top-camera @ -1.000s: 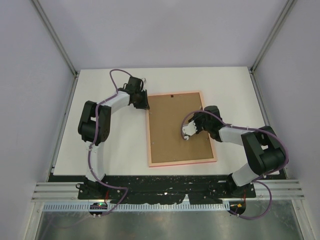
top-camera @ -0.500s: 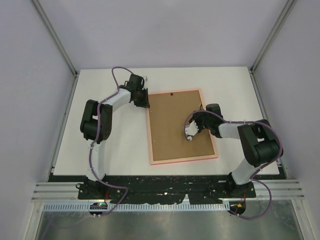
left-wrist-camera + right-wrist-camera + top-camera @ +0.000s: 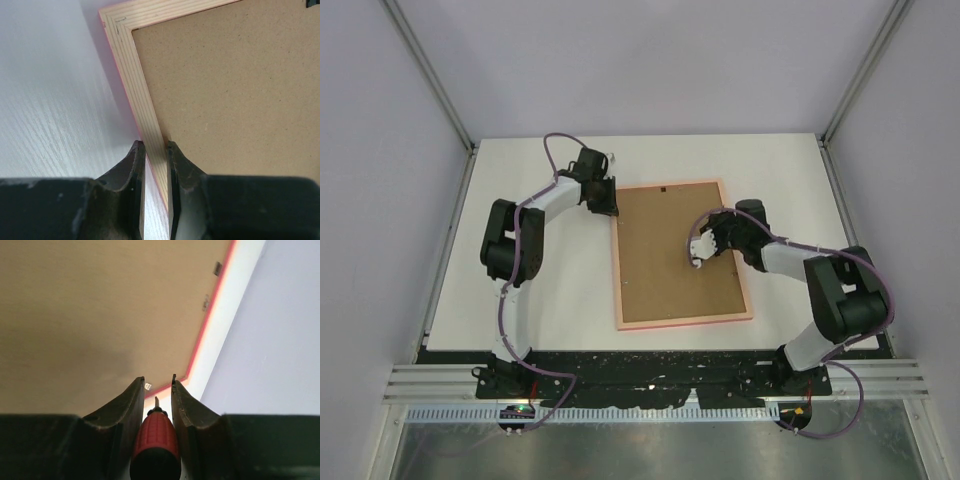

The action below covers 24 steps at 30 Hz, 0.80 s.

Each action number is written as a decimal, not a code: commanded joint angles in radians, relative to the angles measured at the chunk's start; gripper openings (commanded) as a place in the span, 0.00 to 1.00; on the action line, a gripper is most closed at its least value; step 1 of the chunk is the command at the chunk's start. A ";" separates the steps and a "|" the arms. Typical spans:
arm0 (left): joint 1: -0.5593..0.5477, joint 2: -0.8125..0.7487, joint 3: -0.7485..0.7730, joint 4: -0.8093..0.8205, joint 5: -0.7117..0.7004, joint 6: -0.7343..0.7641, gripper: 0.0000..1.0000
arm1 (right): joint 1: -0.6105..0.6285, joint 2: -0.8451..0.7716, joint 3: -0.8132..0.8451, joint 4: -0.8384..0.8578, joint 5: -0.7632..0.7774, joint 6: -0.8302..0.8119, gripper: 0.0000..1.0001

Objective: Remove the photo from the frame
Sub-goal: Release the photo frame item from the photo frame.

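Pink frame (image 3: 145, 100): left hand (image 3: 155, 147); red tool (image 3: 156, 440): right hand (image 3: 157, 380).

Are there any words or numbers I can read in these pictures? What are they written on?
None: no words, numbers or signs can be read anywhere.
The brown board is blank.
The frame has only bare wood grain.
The red handle in the right claw has no label showing.
The white table is plain.
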 commanded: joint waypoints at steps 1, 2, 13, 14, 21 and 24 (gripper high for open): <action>-0.003 0.004 0.036 -0.024 0.043 0.058 0.00 | -0.015 -0.128 0.173 -0.328 -0.050 0.260 0.08; -0.004 0.002 0.036 -0.022 0.043 0.058 0.00 | -0.018 -0.132 0.193 -0.388 -0.064 0.302 0.08; -0.004 -0.001 0.028 -0.020 0.046 0.058 0.00 | -0.017 -0.206 0.385 -0.680 -0.110 0.614 0.08; -0.004 -0.002 0.025 -0.017 0.048 0.058 0.00 | -0.017 -0.211 0.393 -0.694 -0.111 0.655 0.08; -0.004 -0.011 0.003 0.004 0.052 0.056 0.00 | -0.005 -0.168 0.468 -0.588 0.106 1.155 0.08; -0.006 -0.013 0.002 0.007 0.055 0.056 0.00 | -0.005 -0.060 0.584 -0.617 0.224 1.342 0.08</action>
